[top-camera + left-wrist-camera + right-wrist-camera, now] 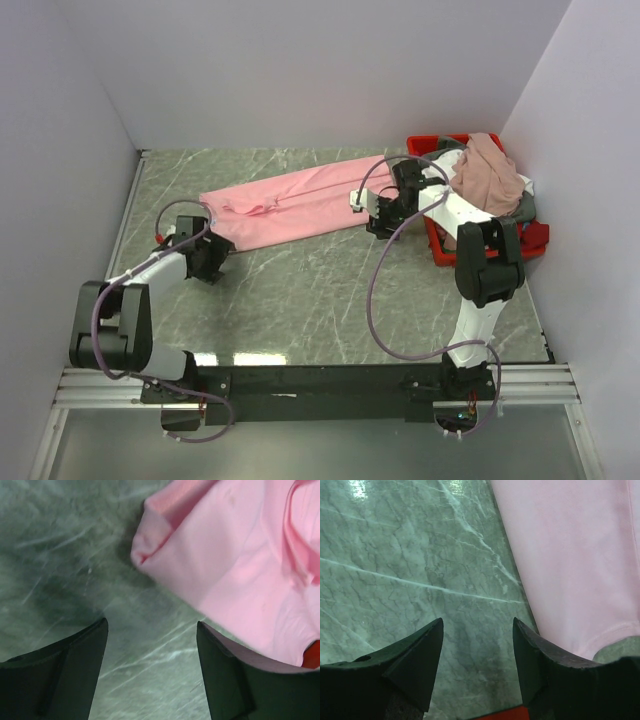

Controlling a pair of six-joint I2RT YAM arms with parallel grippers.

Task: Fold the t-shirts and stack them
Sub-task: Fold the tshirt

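Note:
A light pink t-shirt (290,202) lies stretched out across the back of the marble table. My left gripper (212,258) is open and empty, low over the table just off the shirt's left end; the left wrist view shows the shirt's rumpled edge (235,565) above the jaws. My right gripper (377,222) is open and empty at the shirt's right end; the right wrist view shows the shirt's hem (580,570) beside the right finger. A dusty rose t-shirt (488,172) is heaped on the red bin, with grey cloth (524,206) beneath it.
The red plastic bin (445,245) stands at the back right against the wall, just right of my right arm. White walls close the table on the left, back and right. Bare marble (320,290) lies in front of the shirt.

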